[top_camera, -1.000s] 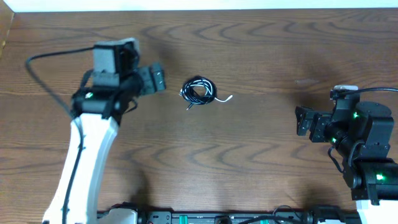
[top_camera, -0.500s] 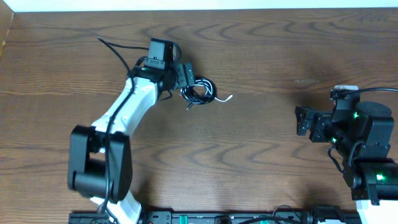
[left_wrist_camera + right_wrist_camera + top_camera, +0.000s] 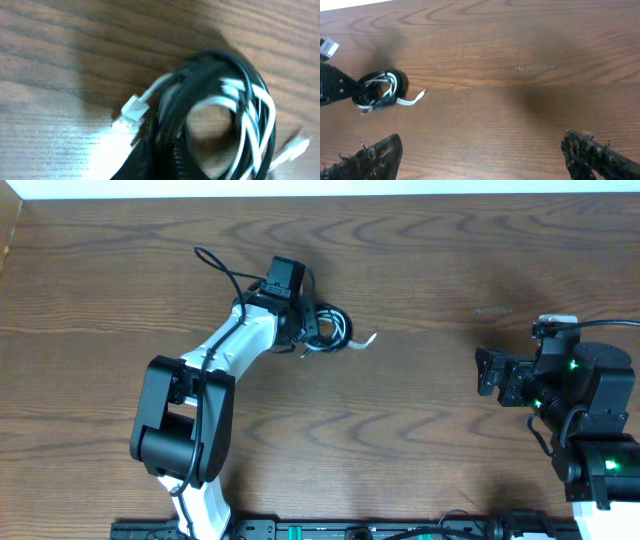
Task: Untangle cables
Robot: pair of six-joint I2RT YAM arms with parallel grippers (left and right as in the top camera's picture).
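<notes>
My left arm has swung in across the tabletop (image 3: 420, 430), and my left end effector (image 3: 306, 324) has just clamped closed on the near edge of the cables (image 3: 332, 326), a black-and-white coil at its tips, so pulling loops apart can begin. My right end effector (image 3: 487, 372) hangs fully spread, well apart. Nothing blocks it; a white plug (image 3: 368, 338) trails beyond the coil.

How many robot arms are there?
2. The left arm reaches out to the cables in the middle; the right arm sits at the right side. None seem hidden.
</notes>
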